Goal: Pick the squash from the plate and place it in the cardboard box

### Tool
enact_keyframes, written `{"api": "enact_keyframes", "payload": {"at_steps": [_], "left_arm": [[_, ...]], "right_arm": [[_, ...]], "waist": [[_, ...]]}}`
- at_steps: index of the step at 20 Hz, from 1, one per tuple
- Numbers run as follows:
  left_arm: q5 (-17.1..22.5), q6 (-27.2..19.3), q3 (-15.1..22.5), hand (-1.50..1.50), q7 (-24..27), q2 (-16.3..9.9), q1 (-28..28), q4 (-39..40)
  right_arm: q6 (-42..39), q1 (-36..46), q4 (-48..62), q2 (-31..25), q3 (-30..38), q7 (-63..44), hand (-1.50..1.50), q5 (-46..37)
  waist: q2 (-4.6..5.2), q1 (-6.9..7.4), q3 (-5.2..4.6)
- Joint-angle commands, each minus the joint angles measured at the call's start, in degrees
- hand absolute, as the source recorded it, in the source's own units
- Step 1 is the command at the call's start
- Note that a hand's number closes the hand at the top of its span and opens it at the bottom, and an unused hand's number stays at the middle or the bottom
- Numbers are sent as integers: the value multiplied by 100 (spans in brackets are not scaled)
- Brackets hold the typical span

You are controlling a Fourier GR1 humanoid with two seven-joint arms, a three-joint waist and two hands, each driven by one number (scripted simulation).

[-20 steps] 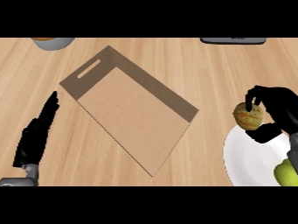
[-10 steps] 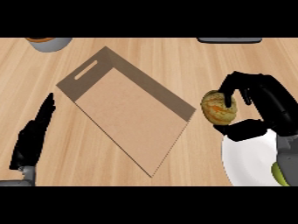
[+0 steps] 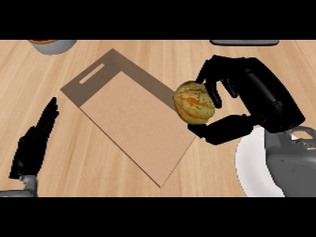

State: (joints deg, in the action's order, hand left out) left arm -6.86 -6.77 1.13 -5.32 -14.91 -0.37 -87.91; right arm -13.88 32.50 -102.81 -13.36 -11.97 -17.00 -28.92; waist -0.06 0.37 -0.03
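Squash, yellow-tan with orange streaks, sits in the right hand, whose fingers curl over its far side while the thumb closes under its near side. It is off the plate and shows right at the box's right edge, partly overlapping that rim in the view. The plate is white and lies at the near right, mostly hidden under the grey right forearm. The box is a shallow brown cardboard one, set cornerwise on the wooden counter in the middle, with a slot handle in its far left wall. The left hand rests at the near left, well apart from the box, fingers straight and pointing away, holding nothing. A grey bowl shows at the far left edge, and a dark flat object at the far right edge.
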Motion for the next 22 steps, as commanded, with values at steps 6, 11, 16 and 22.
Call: {"api": "enact_keyframes", "payload": {"at_steps": [6, 11, 16, 22], "left_arm": [[72, 274, -78, 0, 260, -25, 482, -263], [-73, 121, -67, 0, 106, 160, -30, 86], [-313, 38, 110, 0, 320, 292, -2, 256], [-313, 145, 97, 0, -11, 213, -12, -157]], "right_arm": [[-3, 1723, 1457, 1152, -277, -993, 150, -600], [868, 2260, 2934, 1325, -867, -876, 150, -451], [1428, 2676, 4463, 1332, -1151, -474, 150, -249], [2429, 2838, 5439, 1335, -1943, -718, -150, 682]], "waist": [[8, 64, -1], [30, 101, -3], [60, 174, -4], [66, 311, -1]]}}
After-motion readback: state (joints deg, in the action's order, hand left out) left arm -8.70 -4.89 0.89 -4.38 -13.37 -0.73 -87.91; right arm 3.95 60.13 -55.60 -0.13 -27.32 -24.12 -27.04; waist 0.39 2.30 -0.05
